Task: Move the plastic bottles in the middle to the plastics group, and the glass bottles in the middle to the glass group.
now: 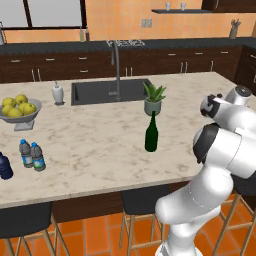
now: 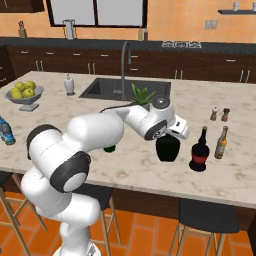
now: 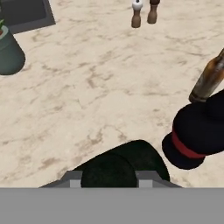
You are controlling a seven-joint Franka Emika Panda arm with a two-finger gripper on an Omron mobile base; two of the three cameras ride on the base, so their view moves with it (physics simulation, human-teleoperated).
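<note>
Gripping the squat black bottle (image 2: 167, 146) by its neck, the gripper (image 3: 108, 178) has a finger on either side of the bottle top, as the hand view shows; whether the pads actually press the neck cannot be told for sure, but the fingers sit tight against it. In the right base view the black bottle stands on the marble counter (image 2: 120, 165) just beside the round dark bottle with the red label (image 2: 200, 150), with the slim amber bottle (image 2: 220, 143) a little further right and the salt and pepper shakers (image 2: 220, 114) behind them. The tall green wine bottle (image 1: 151, 132) stands alone near the middle of the counter, just in front of the potted plant (image 1: 154, 98). Far to the left, two small clear water bottles (image 1: 31, 155) stand side by side, close to the opaque dark blue bottle (image 1: 5, 166) at the picture's edge. A bowl of yellow-green fruit (image 1: 19, 108) and a white soap dispenser (image 1: 58, 93) sit by the sink (image 1: 100, 91).
</note>
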